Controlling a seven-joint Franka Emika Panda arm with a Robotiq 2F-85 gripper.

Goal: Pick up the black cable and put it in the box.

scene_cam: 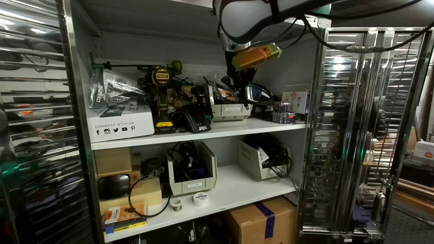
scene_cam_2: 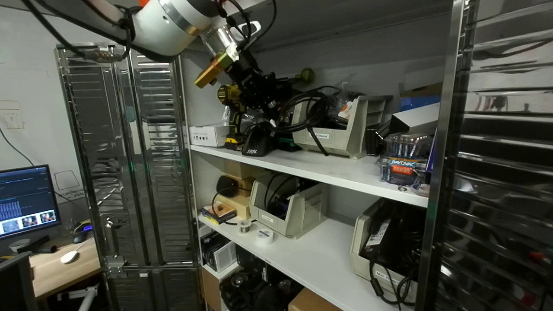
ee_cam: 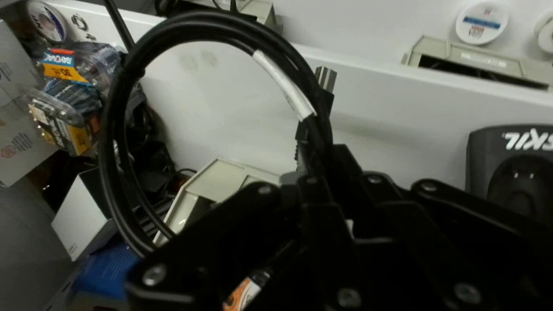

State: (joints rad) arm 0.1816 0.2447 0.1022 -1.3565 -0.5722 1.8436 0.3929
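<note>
The end effector [scene_cam_2: 272, 119] is clamped on one black cable [ee_cam: 109, 147], its coil in mid-air, partly hiding, in an exterior view, the one grey box [scene_cam_2: 341, 140] near the upper surface's [scene_cam_2: 352, 169] front edge. The lower surface [scene_cam: 234, 183] carries two more: a middle box [scene_cam: 211, 164] and a right-edge box [scene_cam: 250, 159], their contents [scene_cam: 191, 169] hard to make out.

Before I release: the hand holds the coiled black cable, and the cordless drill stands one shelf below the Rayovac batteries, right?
No: both exterior views show the cordless drill on the same shelf as the Rayovac batteries. The hand holds the coiled black cable.
</note>
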